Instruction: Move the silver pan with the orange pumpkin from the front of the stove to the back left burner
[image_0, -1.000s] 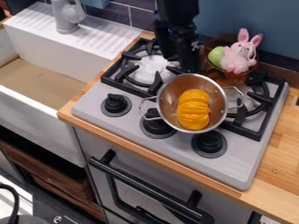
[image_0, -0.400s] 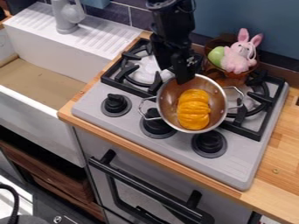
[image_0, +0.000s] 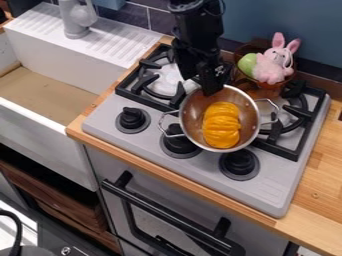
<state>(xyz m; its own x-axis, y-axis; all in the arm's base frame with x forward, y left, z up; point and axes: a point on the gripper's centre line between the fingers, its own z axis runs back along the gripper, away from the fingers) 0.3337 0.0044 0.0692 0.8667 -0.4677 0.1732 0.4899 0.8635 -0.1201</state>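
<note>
Sink (image_0: 40, 145): white, left side, ridged draining surface at its far end, tan bottom.

Counter (image_0: 320, 172): light wood. Runs along the near edge of the stove and widens at right.

Oven (image_0: 150, 187): grey front below the counter, long black handle (image_0: 160, 210) set at a slant in view.

Stove (image_0: 267, 195): grey top, black grates (image_0: 284, 150) at left and right, let into the counter to the right of the sink.

Crates (image_0: 67, 195): dark brown wood, near left, below the sink.

Arm (image_0: 197, 30): black, enters from the far edge, hangs down over the stove. Gripper (image_0: 212, 91) at the far rim of the pot (image_0: 194, 110), slightly left of the rim's midpoint. Its opening cannot be told, nor whether it grips the rim; contact with the rim is likewise uncertain.

Pot: silver outside, brownish inside, two loop handles, one left and one right. Located over the middle of the stove, mouth toward the camera; hides part of the middle knob.

Faucet (image_0: 77, 17): grey, upright at the far end of the sink.

Brown container (image_0: 267, 89): far right part of the stove, beyond the pot. Holds a pink plush rabbit (image_0: 272, 65) with a green egg (image_0: 247, 65) at its left.

Squash (image_0: 222, 125): orange, ribbed, inside the pot, long side running far to near.

Knobs (image_0: 132, 119): three, black, in a row along the near part of the stove.
</note>
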